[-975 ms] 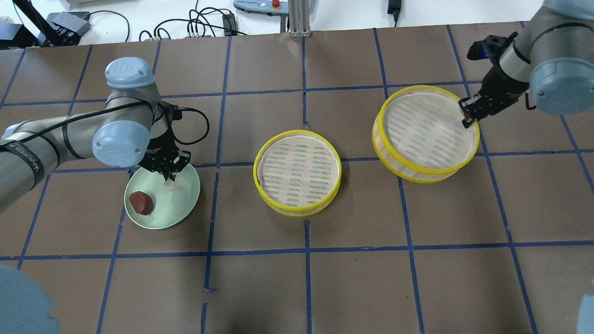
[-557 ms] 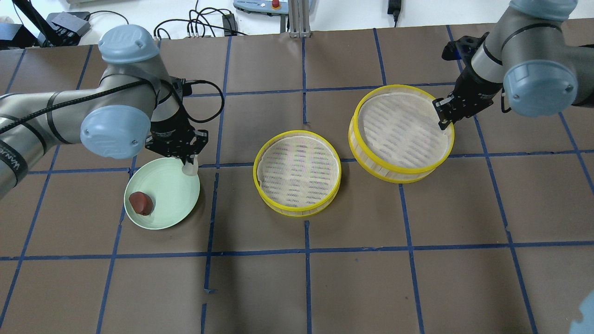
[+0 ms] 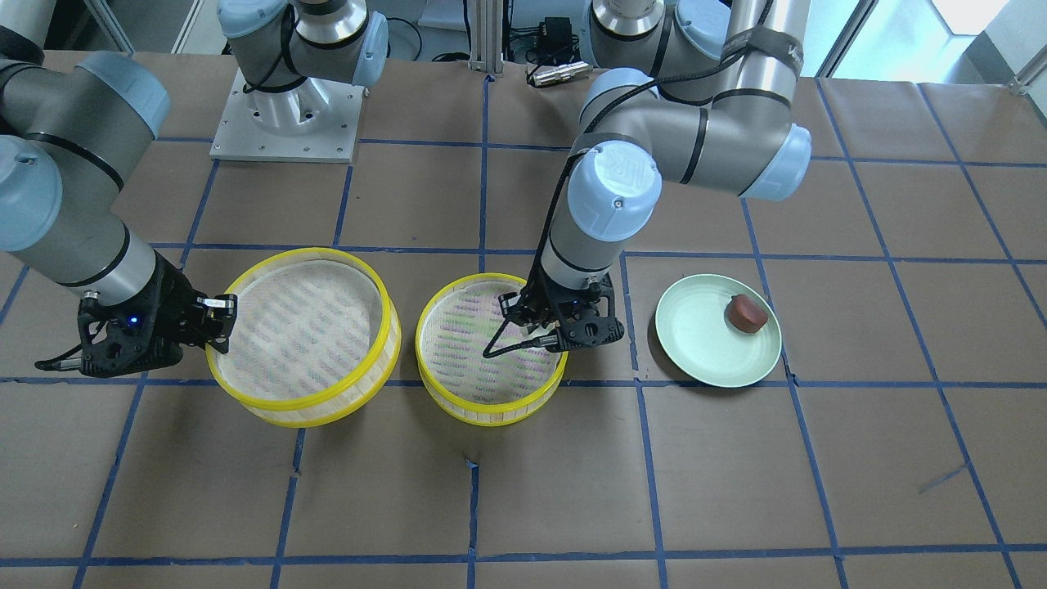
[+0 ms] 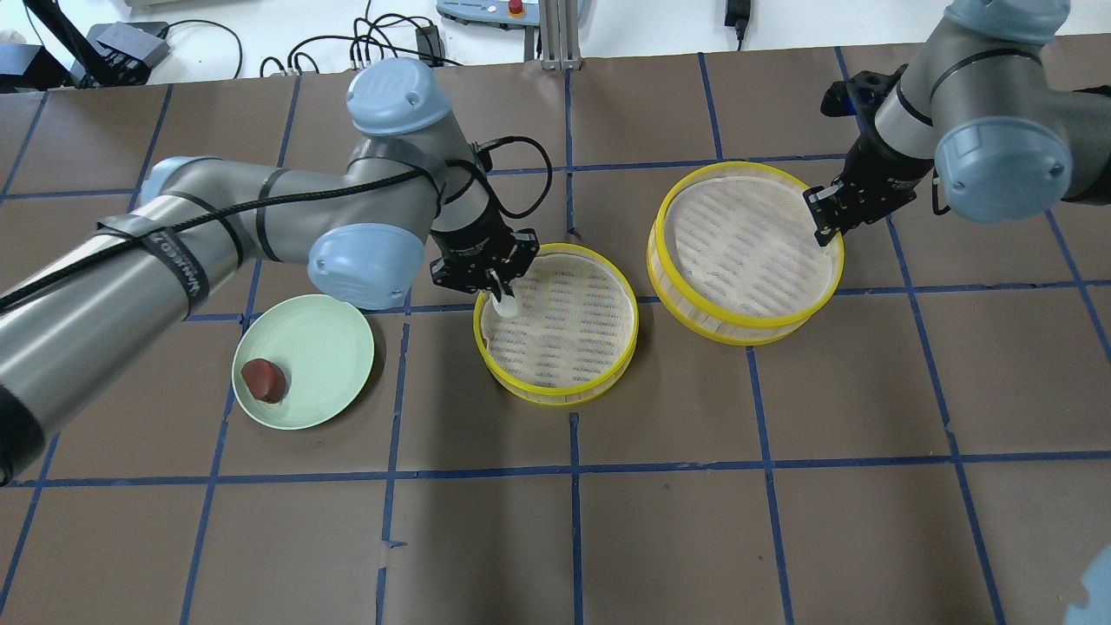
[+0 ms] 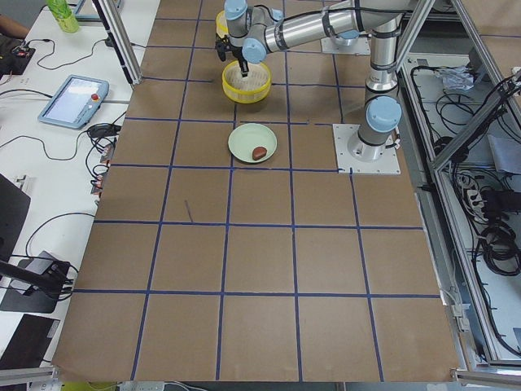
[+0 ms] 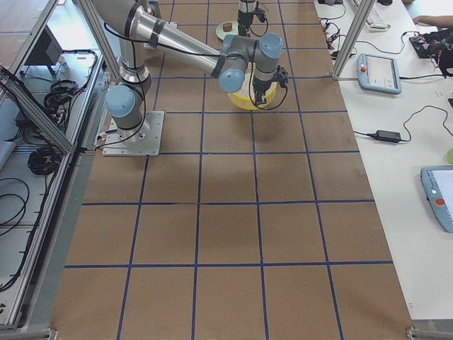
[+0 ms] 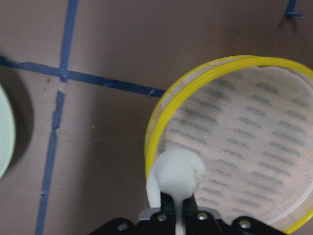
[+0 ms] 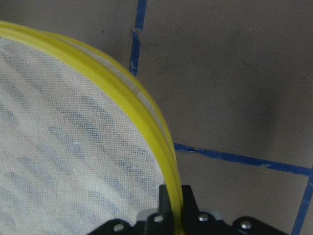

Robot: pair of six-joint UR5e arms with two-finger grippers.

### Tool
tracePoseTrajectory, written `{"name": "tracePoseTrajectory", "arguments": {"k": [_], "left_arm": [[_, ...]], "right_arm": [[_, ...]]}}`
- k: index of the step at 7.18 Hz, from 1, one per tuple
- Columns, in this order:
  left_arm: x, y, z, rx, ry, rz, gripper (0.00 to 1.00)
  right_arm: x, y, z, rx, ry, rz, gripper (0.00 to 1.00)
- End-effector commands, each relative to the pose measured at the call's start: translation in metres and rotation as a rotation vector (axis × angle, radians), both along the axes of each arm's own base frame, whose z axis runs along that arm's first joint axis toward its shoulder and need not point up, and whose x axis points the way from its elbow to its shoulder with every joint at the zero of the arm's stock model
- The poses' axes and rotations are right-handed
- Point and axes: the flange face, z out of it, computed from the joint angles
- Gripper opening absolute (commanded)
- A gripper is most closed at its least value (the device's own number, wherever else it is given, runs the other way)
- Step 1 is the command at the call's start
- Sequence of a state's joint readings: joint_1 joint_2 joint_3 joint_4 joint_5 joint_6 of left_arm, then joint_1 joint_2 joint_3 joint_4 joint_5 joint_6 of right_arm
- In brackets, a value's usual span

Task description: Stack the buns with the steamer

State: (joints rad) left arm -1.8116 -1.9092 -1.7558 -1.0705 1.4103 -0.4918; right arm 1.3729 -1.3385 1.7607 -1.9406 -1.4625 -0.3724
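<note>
My left gripper (image 4: pixel 502 291) is shut on the white bun (image 4: pixel 506 305). It holds the bun just inside the left rim of the middle yellow-rimmed steamer (image 4: pixel 573 343). The left wrist view shows the bun (image 7: pixel 180 171) between the fingers, over that rim. The reddish-brown bun (image 4: pixel 263 379) lies on the pale green plate (image 4: pixel 325 343). My right gripper (image 4: pixel 823 227) is shut on the right rim of the second steamer (image 4: pixel 738 252), as the right wrist view (image 8: pixel 171 205) shows. I cannot tell if that steamer rests on the table.
Brown paper with blue tape lines covers the table. The plate (image 3: pixel 695 335) lies to the left of the middle steamer (image 3: pixel 474 360) as the robot sees it. Cables and boxes lie beyond the table's far edge (image 4: pixel 391 43).
My left arm has carried the white bun from the plate rightward to the middle steamer's left rim. My right arm has moved the second steamer leftward, closer to the middle one.
</note>
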Motion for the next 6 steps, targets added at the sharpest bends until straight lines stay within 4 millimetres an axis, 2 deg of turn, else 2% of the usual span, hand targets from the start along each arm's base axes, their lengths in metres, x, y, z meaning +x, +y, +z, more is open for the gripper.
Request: {"name": "tracePoseTrajectory", "arguments": {"k": [1,4,5,6], "left_arm": [[-0.012,0.000,-0.020,-0.004,0.001,0.002,1.00],[-0.010,0.000,-0.012,-0.025,-0.007,-0.022,1.00],[-0.003,-0.005,-0.005,-0.056,-0.053,-0.050,1.00],[0.037,-0.012,0.013,-0.111,-0.159,-0.204,1.00]], "right_arm": [[0.000,0.000,-0.001,0.000,0.001,0.000,0.06],[0.000,0.000,0.000,-0.003,0.002,0.000,0.06],[-0.001,0.000,0.000,-0.002,0.006,0.001,0.06],[0.003,0.000,0.002,-0.007,0.001,0.002,0.06]]}}
